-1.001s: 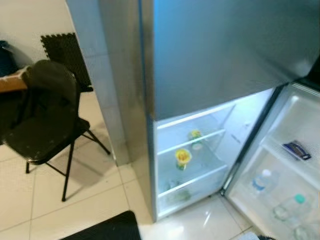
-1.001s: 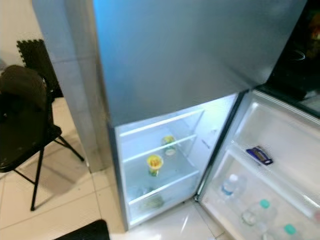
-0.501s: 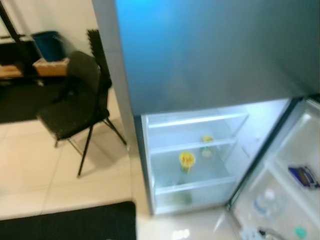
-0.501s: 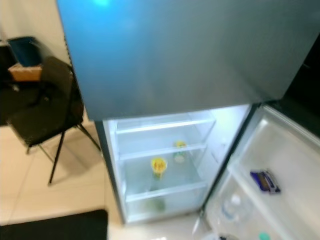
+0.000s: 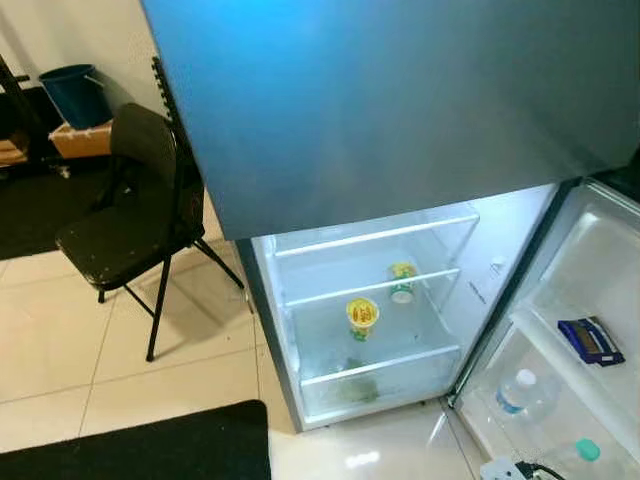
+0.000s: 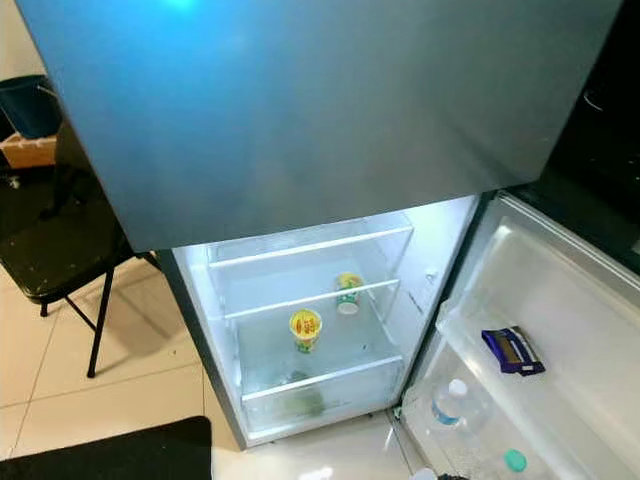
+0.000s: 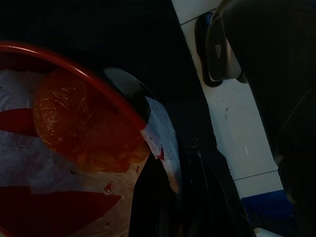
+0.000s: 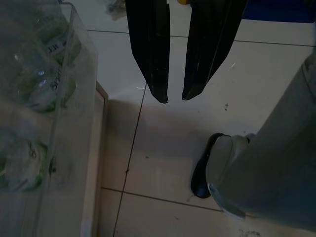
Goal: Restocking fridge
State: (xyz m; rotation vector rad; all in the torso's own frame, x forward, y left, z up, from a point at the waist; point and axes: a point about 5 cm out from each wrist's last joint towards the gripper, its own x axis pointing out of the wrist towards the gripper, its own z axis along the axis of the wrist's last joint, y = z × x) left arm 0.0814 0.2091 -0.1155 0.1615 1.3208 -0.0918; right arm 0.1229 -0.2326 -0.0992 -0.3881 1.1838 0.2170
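Note:
The fridge (image 5: 400,100) stands before me with its lower door swung open to the right. On its lit glass shelves stand a yellow cup (image 5: 362,316) and, further back, a green and yellow cup (image 5: 402,282). The door shelf (image 5: 545,350) holds a blue packet (image 5: 590,340), a water bottle (image 5: 515,390) and a green-capped bottle (image 5: 588,450). My left gripper is shut on a red-rimmed round tub with something orange wrapped in plastic, held above the floor against a black finger (image 7: 158,197). My right gripper (image 8: 174,98) hangs over the tiles beside the door shelf (image 8: 74,148), narrowly open and holding nothing.
A black folding chair (image 5: 130,220) stands left of the fridge, with a blue bin (image 5: 75,95) behind it. A black mat (image 5: 150,450) lies on the tiles at the lower left. Something green lies in the bottom drawer (image 5: 355,390). My foot (image 8: 217,163) is below the right gripper.
The camera has turned and steadied, so the fridge interior is now centred and sharp. Nothing in the fridge has moved.

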